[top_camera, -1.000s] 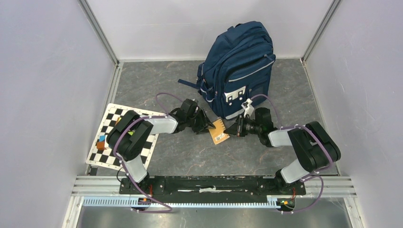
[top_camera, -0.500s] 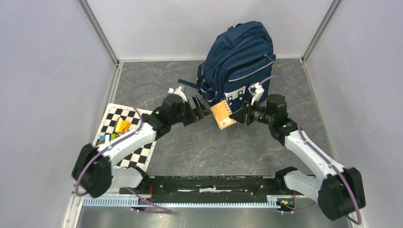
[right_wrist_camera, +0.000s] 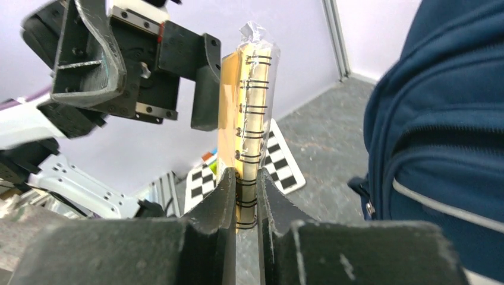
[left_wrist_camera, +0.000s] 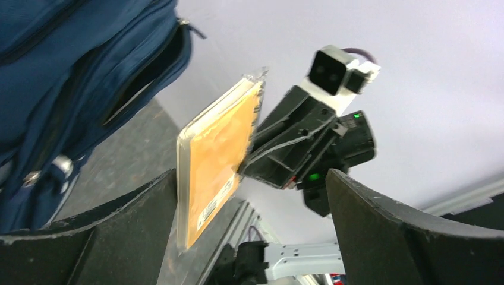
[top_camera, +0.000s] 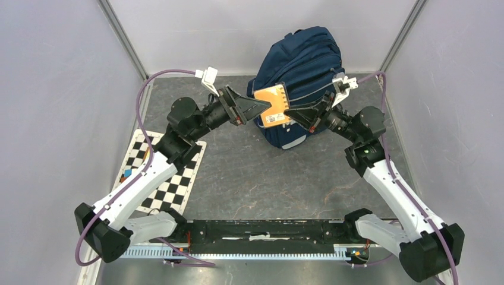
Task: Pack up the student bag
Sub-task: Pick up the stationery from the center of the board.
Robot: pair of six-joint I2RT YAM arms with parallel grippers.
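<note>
The right gripper (top_camera: 289,112) pinches the notebook (top_camera: 271,104) by its spiral edge alone while the left gripper (top_camera: 255,107) gapes, so it may twist loose before reaching the bag (top_camera: 309,56).

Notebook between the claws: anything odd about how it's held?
Slightly. The right claw pinches the orange notebook only at its spiral edge, through plastic wrap; the left claw is open, not gripping. The student bag stands upright, nothing spilled.

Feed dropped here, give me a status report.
Right gripper shut on notebook, held aloft. Left gripper open beside it. Bag upright behind. Nothing seen blocking.
</note>
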